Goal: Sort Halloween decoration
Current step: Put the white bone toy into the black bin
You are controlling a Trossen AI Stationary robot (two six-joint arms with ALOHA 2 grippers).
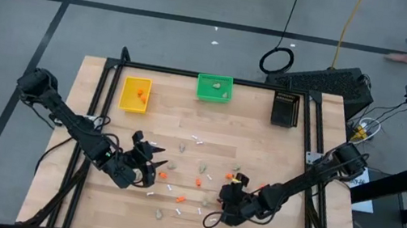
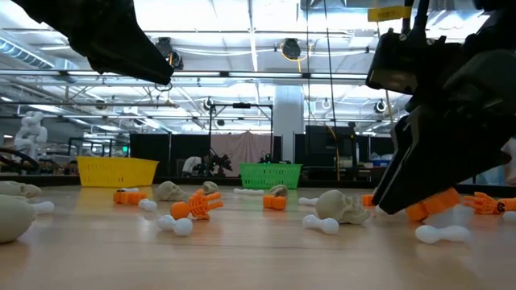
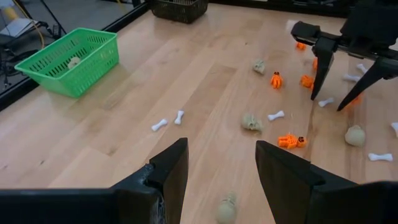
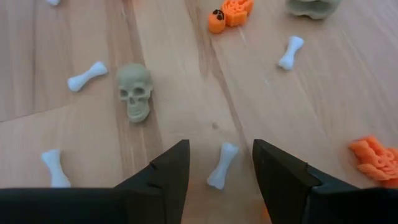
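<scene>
The right gripper [image 4: 216,163] hangs low over the wooden surface [image 1: 263,152] at about five o'clock in the overhead view, its fingers spread apart and empty, with a small white bone [image 4: 222,165] lying on the wood between the fingertips. Just beyond it lie a beige skull [image 4: 134,91], more white bones and an orange skeleton piece [image 4: 230,12]. The left gripper [image 3: 219,165] hovers at about seven o'clock, also open and holding nothing, a beige skull [image 3: 226,208] on the wood near its fingertips. The Halloween decoration [image 1: 197,182] is scattered across the middle and near part of the surface between the two grippers. Along the twelve o'clock edge stand a yellow bin [image 1: 135,93] with orange bits inside, a green bin [image 1: 214,88] holding beige lumps, and a black bin [image 1: 285,109].
</scene>
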